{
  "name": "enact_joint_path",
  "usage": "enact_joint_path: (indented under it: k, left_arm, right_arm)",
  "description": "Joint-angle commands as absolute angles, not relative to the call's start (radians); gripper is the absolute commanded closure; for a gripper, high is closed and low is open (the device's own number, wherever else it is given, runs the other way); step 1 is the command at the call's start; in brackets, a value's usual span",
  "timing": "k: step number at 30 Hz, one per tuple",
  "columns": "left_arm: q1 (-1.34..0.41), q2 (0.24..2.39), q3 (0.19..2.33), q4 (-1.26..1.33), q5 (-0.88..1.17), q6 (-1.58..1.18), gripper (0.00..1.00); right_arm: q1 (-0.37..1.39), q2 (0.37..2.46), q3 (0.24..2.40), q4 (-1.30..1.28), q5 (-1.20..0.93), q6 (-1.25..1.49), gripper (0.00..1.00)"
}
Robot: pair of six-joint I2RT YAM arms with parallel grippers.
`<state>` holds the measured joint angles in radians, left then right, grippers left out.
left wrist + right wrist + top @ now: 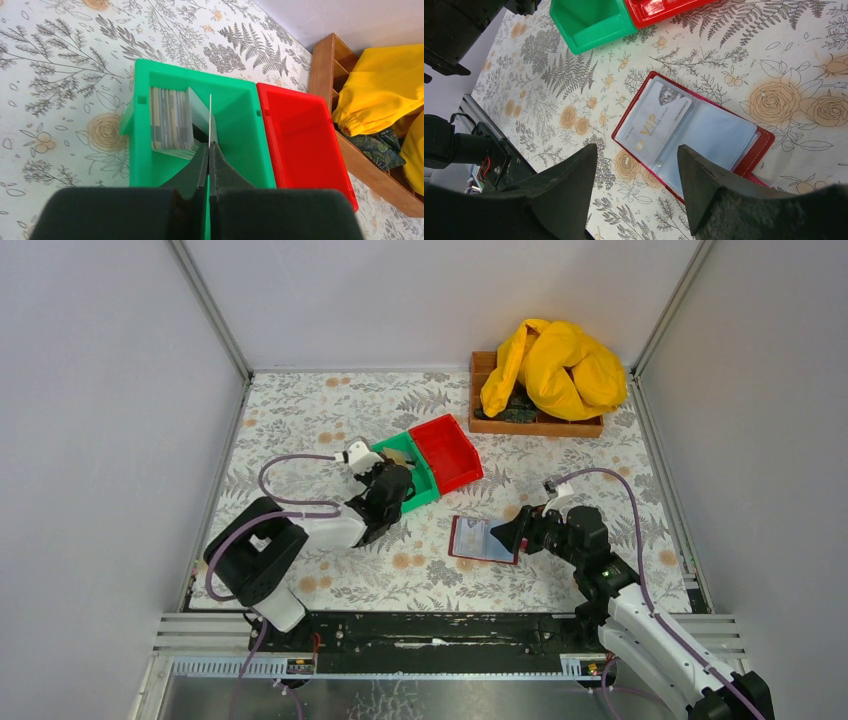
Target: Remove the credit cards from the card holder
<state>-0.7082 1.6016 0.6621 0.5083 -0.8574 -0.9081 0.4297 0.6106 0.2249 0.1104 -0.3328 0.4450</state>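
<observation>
The dark red card holder [484, 539] lies open on the floral tablecloth, its clear sleeves facing up [719, 135]. One grey card with gold "VIP" lettering [654, 120] sits in its left sleeve. My right gripper [636, 150] hovers open above the holder's right half, with nothing between its fingers. My left gripper [208, 147] is shut on a thin card seen edge-on [210, 120], held upright over the green bin [195, 70]. Several other credit cards [171, 120] lean in a stack inside that bin.
A red bin [447, 452] adjoins the green bin [418, 480] on its right. A wooden tray [540, 425] with a yellow cloth [553, 368] stands at the back right. Grey walls enclose the table.
</observation>
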Motion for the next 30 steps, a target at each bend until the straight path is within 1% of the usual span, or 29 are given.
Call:
enact_joint_path:
  k: [1, 7, 10, 13, 15, 17, 25, 28, 30]
  left_arm:
    - [-0.73, 1.652, 0.711, 0.599, -0.993, -0.939, 1.0]
    - [-0.739, 1.701, 0.744, 0.596, -1.02, -0.961, 0.99]
    - [-0.739, 1.721, 0.756, 0.593, -1.041, -0.972, 0.9]
    - [-0.739, 1.738, 0.767, 0.595, -1.057, -0.969, 0.74]
    - [-0.739, 1.743, 0.771, 0.601, -1.057, -0.965, 0.66]
    - [-0.74, 1.741, 0.773, 0.601, -1.052, -0.965, 0.62]
    - [-0.773, 1.676, 0.755, 0.603, -1.063, -0.903, 0.61]
    - [-0.787, 1.622, 0.747, 0.601, -1.016, -0.849, 0.63]
    - [-0.791, 1.589, 0.753, 0.584, -0.944, -0.814, 0.7]
  right_arm:
    - [0.428, 0.612, 0.235, 0.161, -0.345, 0.431, 0.33]
    - [0.429, 0.615, 0.232, 0.169, -0.35, 0.433, 0.33]
    - [0.429, 0.626, 0.236, 0.172, -0.353, 0.43, 0.33]
    - [0.429, 0.633, 0.238, 0.171, -0.357, 0.43, 0.33]
    - [0.429, 0.632, 0.237, 0.171, -0.358, 0.43, 0.33]
    - [0.429, 0.63, 0.236, 0.17, -0.357, 0.429, 0.34]
    - [0.428, 0.629, 0.235, 0.172, -0.356, 0.43, 0.34]
    - [0.429, 0.628, 0.235, 0.171, -0.354, 0.43, 0.34]
    - [0.428, 0.628, 0.235, 0.17, -0.353, 0.43, 0.34]
